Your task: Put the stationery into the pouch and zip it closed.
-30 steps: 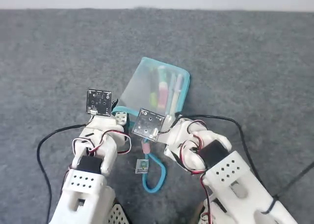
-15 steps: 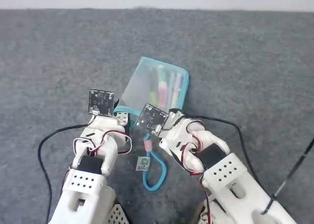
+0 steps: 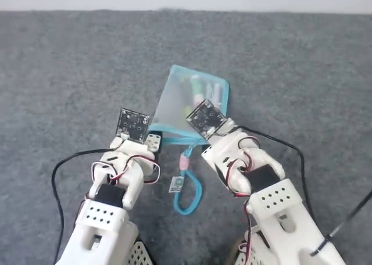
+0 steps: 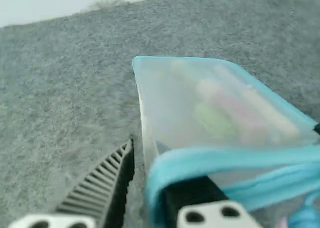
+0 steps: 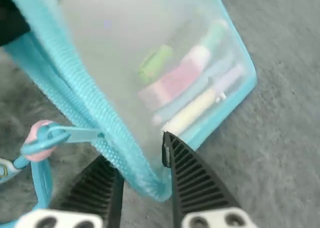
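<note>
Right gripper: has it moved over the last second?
Yes. In the high view the right gripper has gone toward the mat's far edge and to the right, along the pouch's zip edge.

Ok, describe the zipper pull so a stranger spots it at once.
On the grey table, find the blue-edged pouch near its middle. A blue cord loop trails from its near edge; the zipper pull sits where the loop starts, marked by a pink bead, unlike the white tag farther along.
</note>
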Controlling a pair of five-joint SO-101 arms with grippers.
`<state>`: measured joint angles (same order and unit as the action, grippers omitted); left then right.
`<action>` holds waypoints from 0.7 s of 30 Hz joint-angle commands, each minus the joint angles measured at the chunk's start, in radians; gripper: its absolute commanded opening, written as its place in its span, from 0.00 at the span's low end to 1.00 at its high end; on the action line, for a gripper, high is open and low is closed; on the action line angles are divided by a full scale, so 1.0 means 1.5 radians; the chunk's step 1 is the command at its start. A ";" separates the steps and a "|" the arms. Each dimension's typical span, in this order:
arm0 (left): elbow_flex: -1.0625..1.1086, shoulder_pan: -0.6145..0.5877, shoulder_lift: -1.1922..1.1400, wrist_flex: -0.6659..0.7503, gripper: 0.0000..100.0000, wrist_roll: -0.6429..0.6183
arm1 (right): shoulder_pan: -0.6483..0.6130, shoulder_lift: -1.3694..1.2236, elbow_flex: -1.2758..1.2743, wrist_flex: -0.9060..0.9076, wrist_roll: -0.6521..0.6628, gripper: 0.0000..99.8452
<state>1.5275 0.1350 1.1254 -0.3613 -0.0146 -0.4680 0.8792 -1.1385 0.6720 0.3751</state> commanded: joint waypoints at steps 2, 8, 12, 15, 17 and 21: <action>-0.039 0.003 0.004 -0.005 0.11 0.014 | 0.038 0.012 0.011 -0.022 -0.021 0.01; -0.040 0.003 0.004 -0.005 0.11 0.014 | 0.112 -0.093 0.076 -0.023 -0.078 0.01; -0.040 0.001 0.004 -0.005 0.11 0.014 | 0.126 -0.236 0.149 -0.020 -0.104 0.01; -0.050 -0.013 0.005 -0.006 0.11 0.012 | 0.127 -0.325 0.195 -0.020 -0.123 0.01; -0.055 -0.026 0.005 -0.006 0.11 0.012 | 0.126 -0.364 0.218 -0.022 -0.128 0.01; -0.056 -0.020 0.005 -0.009 0.12 0.012 | 0.126 -0.392 0.251 -0.020 -0.137 0.01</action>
<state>1.5044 0.1089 1.1254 -0.3613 -0.0023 -0.3299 0.3069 -0.8270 0.6475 0.2002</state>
